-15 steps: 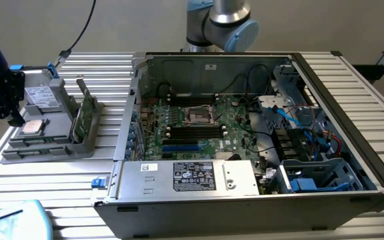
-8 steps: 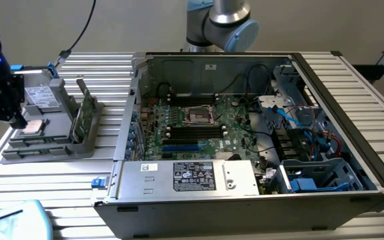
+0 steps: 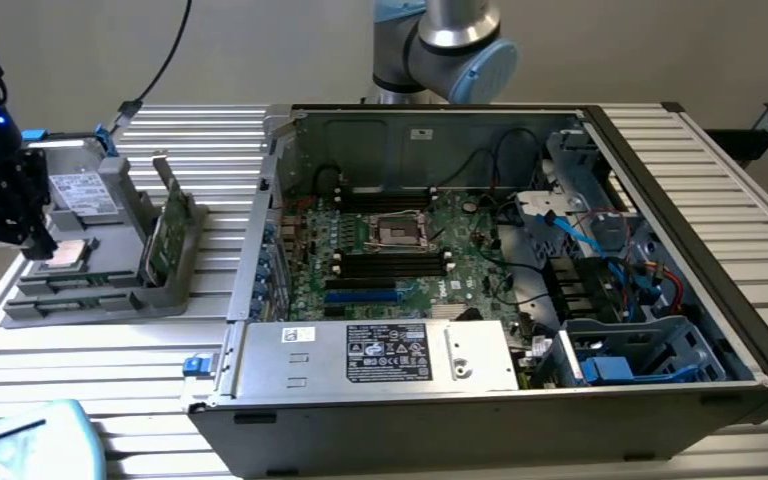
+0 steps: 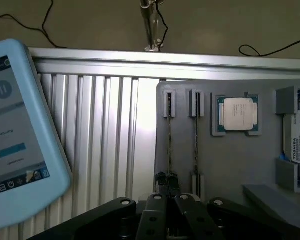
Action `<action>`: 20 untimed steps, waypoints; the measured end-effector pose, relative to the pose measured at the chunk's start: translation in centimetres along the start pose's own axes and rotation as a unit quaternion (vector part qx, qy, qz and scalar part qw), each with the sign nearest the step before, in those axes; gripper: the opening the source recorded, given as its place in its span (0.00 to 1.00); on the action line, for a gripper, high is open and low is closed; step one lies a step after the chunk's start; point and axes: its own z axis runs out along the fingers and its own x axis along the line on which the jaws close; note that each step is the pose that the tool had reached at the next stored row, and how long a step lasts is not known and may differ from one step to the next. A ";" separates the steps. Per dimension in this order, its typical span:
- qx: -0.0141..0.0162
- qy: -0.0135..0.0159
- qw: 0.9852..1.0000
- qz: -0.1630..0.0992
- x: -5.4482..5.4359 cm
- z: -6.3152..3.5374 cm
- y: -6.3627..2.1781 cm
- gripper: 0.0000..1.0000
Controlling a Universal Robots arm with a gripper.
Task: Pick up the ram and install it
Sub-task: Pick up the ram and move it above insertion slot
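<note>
**Ram** [image 3: 160, 240]: thin green sticks, two counted in the wrist view [image 4: 169, 145]. Stand upright on edge in neighbouring slots of the holder, along the holder's edge nearest the tablet. Not installed.

**Holder** [image 3: 91, 300]: grey tray. Sits near the bench [image 3: 157, 400] edge at the exterior view's left. Also carries a square silver processor [image 3: 67, 255] and a labelled drive [image 3: 84, 190].

**Claw** [image 3: 40, 245]: black, clenched, apparently empty. Hangs above the holder's edge farthest from the case, apart from the ram.

**Tablet** [image 3: 17, 440]: blue-rimmed. Lies at the bench corner beside the holder.
</note>
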 end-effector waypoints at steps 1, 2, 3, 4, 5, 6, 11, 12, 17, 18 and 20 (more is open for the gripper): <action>0.000 0.000 1.000 0.000 0.0 0.00 0.00 0.18; 0.000 0.000 1.000 0.000 0.0 0.00 0.00 0.24; 0.000 0.000 1.000 0.000 0.0 0.00 0.00 0.24; 0.000 0.000 1.000 0.000 0.0 0.00 0.00 0.24; 0.000 0.000 1.000 0.000 0.0 0.00 0.00 0.31; 0.000 0.000 1.000 0.000 0.0 0.08 0.00 0.31; 0.000 0.000 1.000 0.000 0.0 0.96 -0.01 0.31; 0.000 0.000 1.000 0.000 -0.1 1.15 -0.02 0.31; 0.000 0.000 1.000 0.000 -0.1 2.06 -0.03 0.31; 0.000 0.000 1.000 0.000 -0.1 2.24 -0.03 0.31; 0.000 0.000 1.000 0.000 -0.1 2.60 -0.02 0.31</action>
